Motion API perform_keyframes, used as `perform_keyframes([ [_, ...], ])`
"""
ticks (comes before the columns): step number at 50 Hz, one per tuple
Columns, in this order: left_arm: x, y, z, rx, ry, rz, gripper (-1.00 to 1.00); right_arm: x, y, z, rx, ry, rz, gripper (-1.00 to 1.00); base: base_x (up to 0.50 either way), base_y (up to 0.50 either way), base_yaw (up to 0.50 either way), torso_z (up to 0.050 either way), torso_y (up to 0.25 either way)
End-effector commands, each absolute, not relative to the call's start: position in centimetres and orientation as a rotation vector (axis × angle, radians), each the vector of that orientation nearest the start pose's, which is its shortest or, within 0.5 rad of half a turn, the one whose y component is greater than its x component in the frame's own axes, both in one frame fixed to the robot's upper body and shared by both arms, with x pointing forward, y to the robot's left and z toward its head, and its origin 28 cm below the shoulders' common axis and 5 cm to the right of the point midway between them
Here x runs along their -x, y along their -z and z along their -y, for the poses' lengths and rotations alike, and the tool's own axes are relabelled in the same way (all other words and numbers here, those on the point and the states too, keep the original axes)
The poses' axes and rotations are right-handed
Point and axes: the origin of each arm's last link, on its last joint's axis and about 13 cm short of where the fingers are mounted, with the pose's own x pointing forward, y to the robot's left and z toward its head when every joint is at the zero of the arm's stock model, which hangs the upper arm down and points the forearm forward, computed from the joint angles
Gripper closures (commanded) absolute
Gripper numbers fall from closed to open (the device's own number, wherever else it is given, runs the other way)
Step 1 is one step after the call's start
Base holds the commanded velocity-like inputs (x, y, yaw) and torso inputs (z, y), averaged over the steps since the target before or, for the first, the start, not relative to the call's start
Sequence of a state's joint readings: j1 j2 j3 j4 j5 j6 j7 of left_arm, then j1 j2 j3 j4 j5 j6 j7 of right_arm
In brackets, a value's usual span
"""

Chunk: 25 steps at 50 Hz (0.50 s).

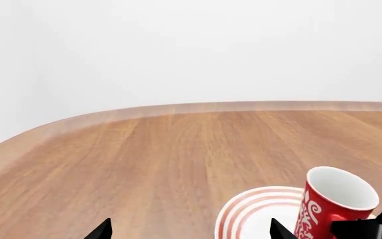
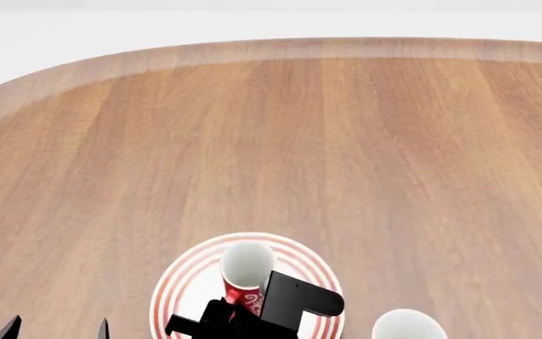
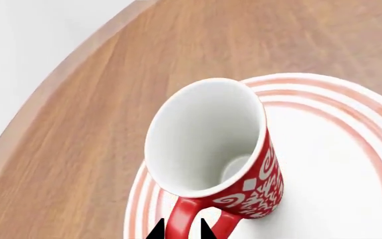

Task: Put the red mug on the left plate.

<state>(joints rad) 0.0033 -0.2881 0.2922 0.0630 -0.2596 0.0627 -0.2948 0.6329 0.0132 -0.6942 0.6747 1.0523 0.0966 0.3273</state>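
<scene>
Over the left plate (image 2: 184, 282), right end effector (image 3: 181, 230) pinches the red mug (image 2: 243, 274) by its handle, tilted, probably for set-down; left end effector (image 2: 56, 329) hangs released.

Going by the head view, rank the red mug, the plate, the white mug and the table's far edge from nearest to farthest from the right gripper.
1. red mug, at the right gripper
2. plate, under the mug
3. white mug, to the right
4. table's far edge, at the top

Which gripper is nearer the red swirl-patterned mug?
Right. The right gripper is at the red swirl-patterned mug, straddling its handle; the left gripper is off to the side.
</scene>
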Motion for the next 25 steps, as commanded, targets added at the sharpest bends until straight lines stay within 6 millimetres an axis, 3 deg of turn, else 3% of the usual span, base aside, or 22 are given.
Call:
perform_keyframes([
  [1,-20.3,-2.2,-21.3,-0.005,0.004,0.041,-1.0,-30.7,-2.6,-1.0,-0.484,-0.175,-0.483,1.0,0.0,0.0,0.0,0.0,0.0],
  [5,-20.2,-2.2,-21.3,-0.006,0.006,0.041,-1.0,-30.5,-2.6,-1.1,-0.461,-0.206,-0.491,1.0,0.0,0.0,0.0,0.0,0.0],
  [6,-20.2,-2.2,-21.3,-0.004,0.004,0.042,-1.0,-30.3,-2.9,-1.3,-0.466,-0.241,-0.468,-1.0,0.0,0.0,0.0,0.0,0.0],
  [25,-20.2,-2.3,-21.4,-0.004,0.001,0.045,-1.0,-30.0,-3.8,-1.1,-0.491,-0.219,-0.481,-1.0,0.0,0.0,0.0,0.0,0.0],
])
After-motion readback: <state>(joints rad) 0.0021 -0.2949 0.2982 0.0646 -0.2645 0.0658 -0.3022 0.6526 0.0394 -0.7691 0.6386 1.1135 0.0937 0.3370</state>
